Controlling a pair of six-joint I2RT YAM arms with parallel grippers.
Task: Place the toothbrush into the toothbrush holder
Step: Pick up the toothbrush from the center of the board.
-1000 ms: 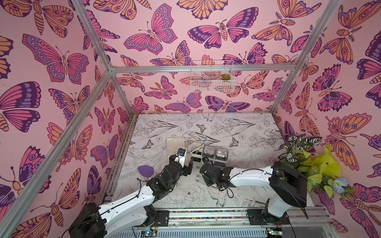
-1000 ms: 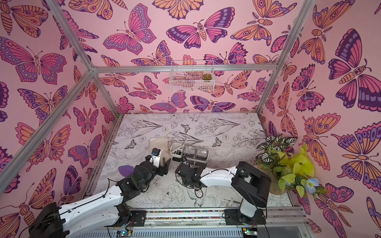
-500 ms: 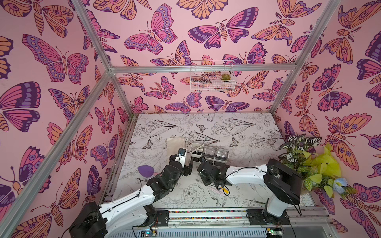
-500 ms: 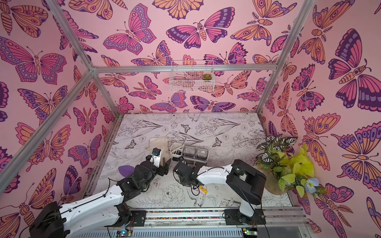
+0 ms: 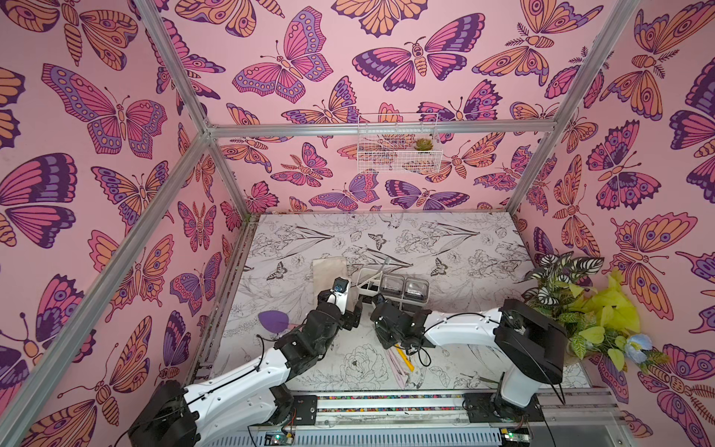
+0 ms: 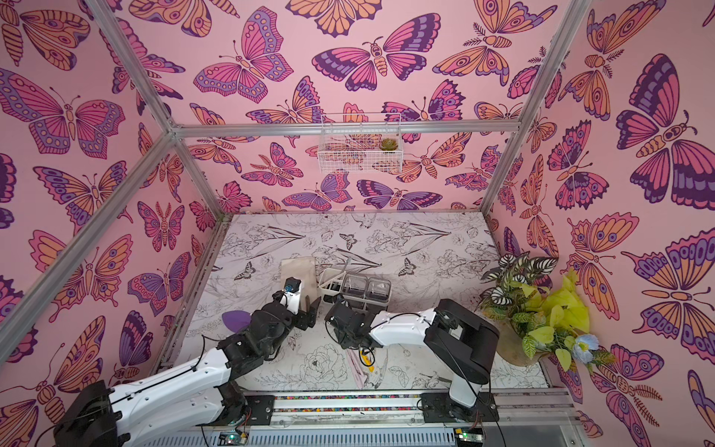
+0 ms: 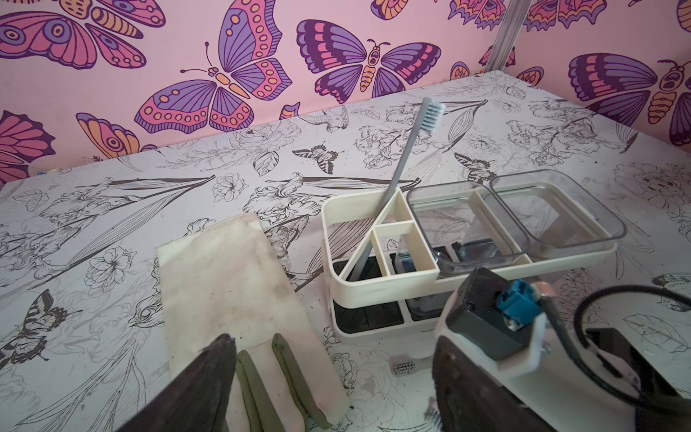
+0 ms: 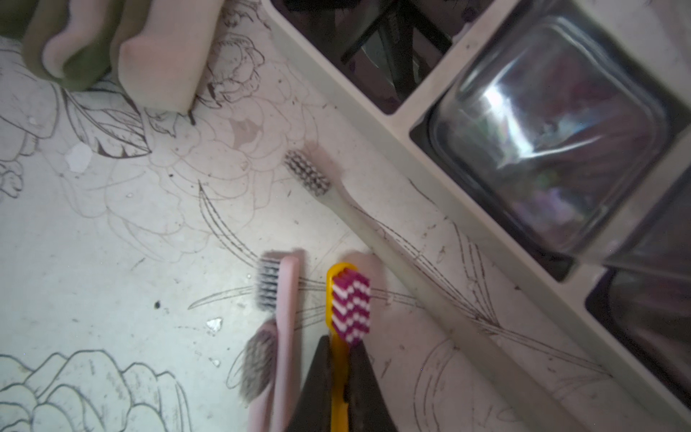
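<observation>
My right gripper point(image 8: 340, 342) is shut on the neck of a yellow toothbrush point(image 8: 350, 305) with magenta and white bristles, low over the table just in front of the toothbrush holder point(image 8: 374, 97). In both top views the yellow handle point(image 5: 405, 358) point(image 6: 366, 358) pokes out under the right wrist. The holder point(image 5: 365, 276) point(image 6: 329, 276) point(image 7: 374, 288) is a white caddy with two clear cups, and a grey toothbrush point(image 7: 407, 157) leans in its open compartment. My left gripper point(image 7: 336, 389) point(image 5: 354, 309) stands open and holds nothing, left of the holder.
Two pink toothbrushes point(image 8: 288, 299) and a pale one point(image 8: 374, 232) lie on the table beside the held brush. A folded white cloth with green stripes point(image 7: 232, 284) lies left of the holder. A purple leaf shape point(image 5: 272, 321), a potted plant point(image 5: 580, 309) and a wall basket point(image 5: 398, 149) are further off.
The right gripper's jaws have closed on the yellow toothbrush, and the right arm has shifted slightly left. The left arm has not moved.
</observation>
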